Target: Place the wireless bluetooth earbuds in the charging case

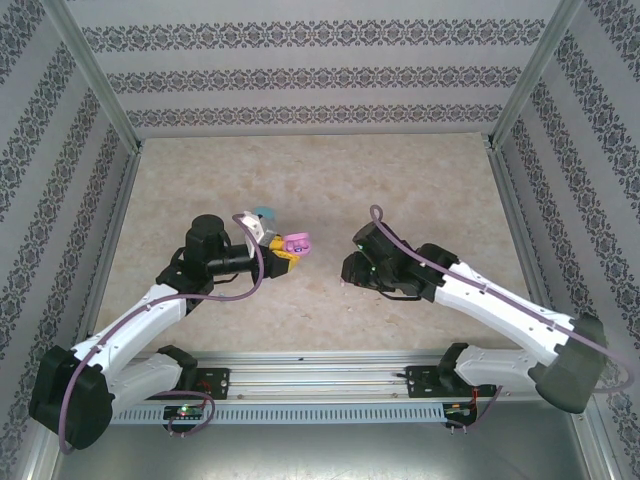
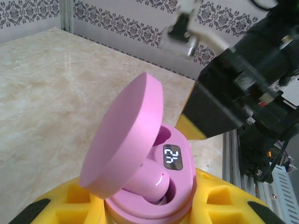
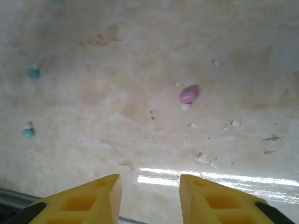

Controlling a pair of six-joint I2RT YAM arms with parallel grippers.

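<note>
Left claw (image 1: 285, 251), seen from above, reaches mid-bench clamping a pink oval plastic charging case (image 1: 297, 242), a turquoise oval case (image 1: 265, 214) just behind; right claw (image 1: 348, 274) points down at the marbled bench (image 1: 420, 180). Left wrist view: lid (image 2: 124, 135) tilted up, one small pink plastic earbud (image 2: 148, 181) seated inside. Right wrist view: yellow fingers (image 3: 84, 200) parted, holding nothing; a loose pink earbud (image 3: 188, 94) and two turquoise earbuds (image 3: 33, 72) (image 3: 29, 132) lie ahead.

Marbled table (image 3: 140, 42), pink earbud (image 3: 188, 94), two turquoise earbuds (image 3: 33, 73) (image 3: 28, 132)
</note>
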